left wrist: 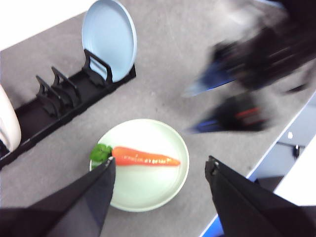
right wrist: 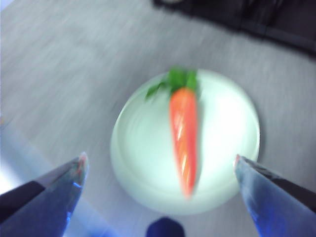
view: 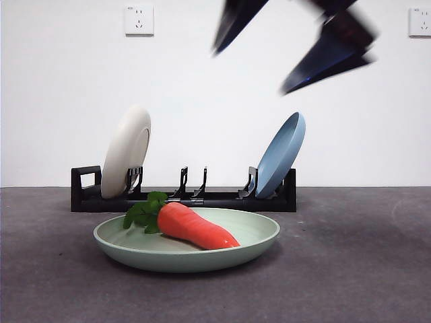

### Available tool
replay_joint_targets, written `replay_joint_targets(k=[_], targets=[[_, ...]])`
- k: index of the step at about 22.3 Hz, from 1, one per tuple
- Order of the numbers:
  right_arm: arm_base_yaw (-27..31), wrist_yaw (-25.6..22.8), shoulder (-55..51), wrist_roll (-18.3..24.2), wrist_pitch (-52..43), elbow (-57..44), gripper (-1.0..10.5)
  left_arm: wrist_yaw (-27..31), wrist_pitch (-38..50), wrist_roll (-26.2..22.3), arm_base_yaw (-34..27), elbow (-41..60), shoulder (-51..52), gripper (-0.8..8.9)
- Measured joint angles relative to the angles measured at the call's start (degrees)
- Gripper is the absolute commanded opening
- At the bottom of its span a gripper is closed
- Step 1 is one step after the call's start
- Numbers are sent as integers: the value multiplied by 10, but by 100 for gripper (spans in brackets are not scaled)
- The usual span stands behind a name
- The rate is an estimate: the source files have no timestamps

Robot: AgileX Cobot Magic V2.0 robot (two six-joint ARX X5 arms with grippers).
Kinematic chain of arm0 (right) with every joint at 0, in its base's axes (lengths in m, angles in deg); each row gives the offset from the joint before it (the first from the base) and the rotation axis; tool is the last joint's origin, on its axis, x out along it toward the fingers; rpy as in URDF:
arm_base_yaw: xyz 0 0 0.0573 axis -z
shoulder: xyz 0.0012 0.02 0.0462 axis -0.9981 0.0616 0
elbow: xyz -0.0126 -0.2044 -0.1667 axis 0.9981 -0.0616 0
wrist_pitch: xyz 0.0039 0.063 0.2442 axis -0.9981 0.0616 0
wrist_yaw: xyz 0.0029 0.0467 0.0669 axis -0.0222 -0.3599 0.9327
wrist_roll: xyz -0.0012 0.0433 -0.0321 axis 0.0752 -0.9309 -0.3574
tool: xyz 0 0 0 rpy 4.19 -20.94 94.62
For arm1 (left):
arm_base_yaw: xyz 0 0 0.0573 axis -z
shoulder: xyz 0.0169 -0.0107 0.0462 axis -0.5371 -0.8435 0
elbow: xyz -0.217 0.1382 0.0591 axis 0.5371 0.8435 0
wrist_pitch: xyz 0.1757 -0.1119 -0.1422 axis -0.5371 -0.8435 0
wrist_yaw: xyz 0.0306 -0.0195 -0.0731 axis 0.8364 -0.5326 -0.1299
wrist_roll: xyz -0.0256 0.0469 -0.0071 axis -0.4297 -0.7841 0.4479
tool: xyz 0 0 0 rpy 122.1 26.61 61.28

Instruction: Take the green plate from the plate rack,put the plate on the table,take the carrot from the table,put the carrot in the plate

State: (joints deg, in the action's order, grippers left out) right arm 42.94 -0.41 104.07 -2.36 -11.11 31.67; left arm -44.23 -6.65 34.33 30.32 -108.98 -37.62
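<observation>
Two grippers: both are up off the table, the right wide open and the left part open, with nothing in either.
Left gripper (left wrist: 160,170): seen in its own wrist view, its jaws stand part open above the plate's near edge, holding nothing.
Right gripper (right wrist: 160,160): its jaws are spread wide and bare, with the plate and carrot between them in its wrist view; it shows blurred in the left wrist view and as dark blurred tips at about 1 o'clock in the front view (view: 289,47).
Green plate (view: 256,239): flat on the table (view: 363,269), just in front of the plate rack (view: 222,200).
Carrot (view: 199,229): lies inside the green plate, leaves toward 9 o'clock and tip toward 4 o'clock in the front view.
Rack contents: a cream-white plate (view: 126,151) leans at the handle end and a blue plate (view: 281,153) leans at the other; the slots between hold nothing.
</observation>
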Motion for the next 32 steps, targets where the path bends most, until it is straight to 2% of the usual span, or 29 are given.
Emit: replay_joint_targets(k=[3, 5, 8, 9, 10, 12, 13, 29, 32], targets=[[0, 18, -92, 0, 143, 0, 500, -2, -22, 0, 0, 0, 0, 314], [0, 18, -139, 0, 220, 0, 500, -25, -40, 0, 0, 0, 0, 313], [0, 18, -185, 0, 277, 0, 487, -72, -57, 0, 0, 0, 0, 308], [0, 18, -193, 0, 283, 0, 433, -80, -63, 0, 0, 0, 0, 285], [0, 18, -200, 0, 285, 0, 342, -86, -68, 0, 0, 0, 0, 203], [0, 18, -210, 0, 287, 0, 104, -90, -77, 0, 0, 0, 0, -23], [0, 18, -213, 0, 287, 0, -26, -90, -83, 0, 0, 0, 0, -2], [0, 17, -214, 0, 287, 0, 1, -88, -95, 1, 0, 0, 0, -4], [0, -22, -214, -7, 285, 0, 1, -88, -96, 1, 0, 0, 0, -4]])
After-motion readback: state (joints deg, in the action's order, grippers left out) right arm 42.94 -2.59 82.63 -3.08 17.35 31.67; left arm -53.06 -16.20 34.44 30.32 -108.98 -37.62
